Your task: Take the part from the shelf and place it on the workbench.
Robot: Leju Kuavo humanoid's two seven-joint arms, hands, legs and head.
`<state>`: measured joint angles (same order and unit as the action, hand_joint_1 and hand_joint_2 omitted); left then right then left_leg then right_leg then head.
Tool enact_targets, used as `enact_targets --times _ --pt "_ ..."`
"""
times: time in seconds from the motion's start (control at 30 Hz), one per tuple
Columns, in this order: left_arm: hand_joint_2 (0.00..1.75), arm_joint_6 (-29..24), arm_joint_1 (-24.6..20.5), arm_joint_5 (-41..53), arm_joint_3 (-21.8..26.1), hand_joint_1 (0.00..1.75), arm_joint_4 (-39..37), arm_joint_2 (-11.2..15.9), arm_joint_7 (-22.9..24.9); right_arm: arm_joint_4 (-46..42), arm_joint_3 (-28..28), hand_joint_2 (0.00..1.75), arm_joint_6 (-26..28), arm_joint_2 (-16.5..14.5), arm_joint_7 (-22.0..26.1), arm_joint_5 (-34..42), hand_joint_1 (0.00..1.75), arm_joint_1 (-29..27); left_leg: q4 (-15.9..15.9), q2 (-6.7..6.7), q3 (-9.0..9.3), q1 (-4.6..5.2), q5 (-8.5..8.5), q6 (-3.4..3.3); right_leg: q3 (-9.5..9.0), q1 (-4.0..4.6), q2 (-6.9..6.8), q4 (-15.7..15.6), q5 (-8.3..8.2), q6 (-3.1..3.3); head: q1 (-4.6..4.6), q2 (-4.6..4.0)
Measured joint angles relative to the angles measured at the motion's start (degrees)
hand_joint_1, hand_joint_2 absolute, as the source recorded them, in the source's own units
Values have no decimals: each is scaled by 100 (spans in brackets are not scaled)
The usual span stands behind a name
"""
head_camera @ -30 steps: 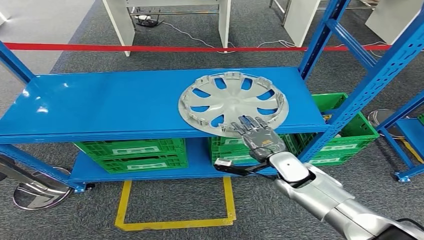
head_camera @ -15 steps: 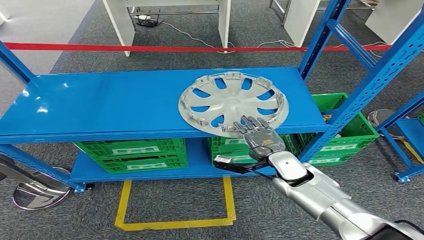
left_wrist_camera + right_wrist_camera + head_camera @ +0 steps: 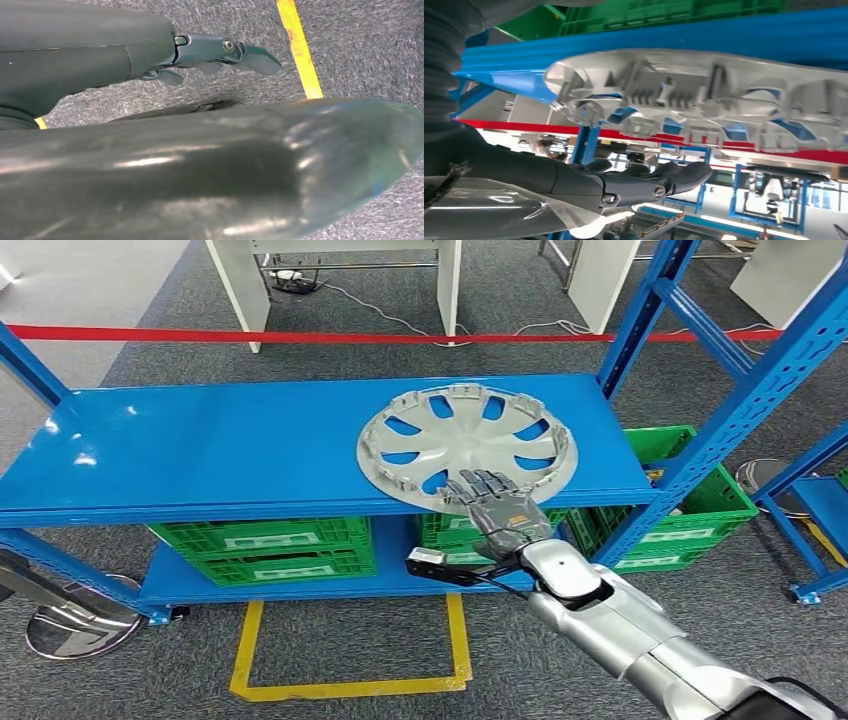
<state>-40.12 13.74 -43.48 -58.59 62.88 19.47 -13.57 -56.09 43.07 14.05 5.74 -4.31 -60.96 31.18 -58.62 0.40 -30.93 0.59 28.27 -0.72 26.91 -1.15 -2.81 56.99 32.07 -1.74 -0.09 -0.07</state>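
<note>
Silver-grey part (image 3: 466,447) lying flat on the blue shelf (image 3: 200,450), its near rim jutting over the front edge.
Right hand (image 3: 497,508) reaches that near rim with fingers (image 3: 478,483) extended and spread above it, holding nothing. Left hand (image 3: 220,52) hangs over grey carpet (image 3: 360,55), fingers loosely extended, holding nothing.

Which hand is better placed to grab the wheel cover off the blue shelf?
Right. The right hand is at the wheel cover's near rim, fingers apart. The left hand hangs over the floor.
</note>
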Motion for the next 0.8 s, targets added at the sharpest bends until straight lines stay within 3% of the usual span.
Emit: enact_targets --times 0.57,0.8 --pt "0 -1 -65 -122 -142 0 7 71 -67 -236 14 175 -20 -60 98 341 0 -15 0 0 0 0 0 0 -1 0 0 0 0 0 0 0" --pt "0 -1 61 347 6 0 75 87 117 -927 7 175 342 -60 577 907 0 -264 0 0 -2 0 0 0 3 0 1 0 1 0 -1 0"
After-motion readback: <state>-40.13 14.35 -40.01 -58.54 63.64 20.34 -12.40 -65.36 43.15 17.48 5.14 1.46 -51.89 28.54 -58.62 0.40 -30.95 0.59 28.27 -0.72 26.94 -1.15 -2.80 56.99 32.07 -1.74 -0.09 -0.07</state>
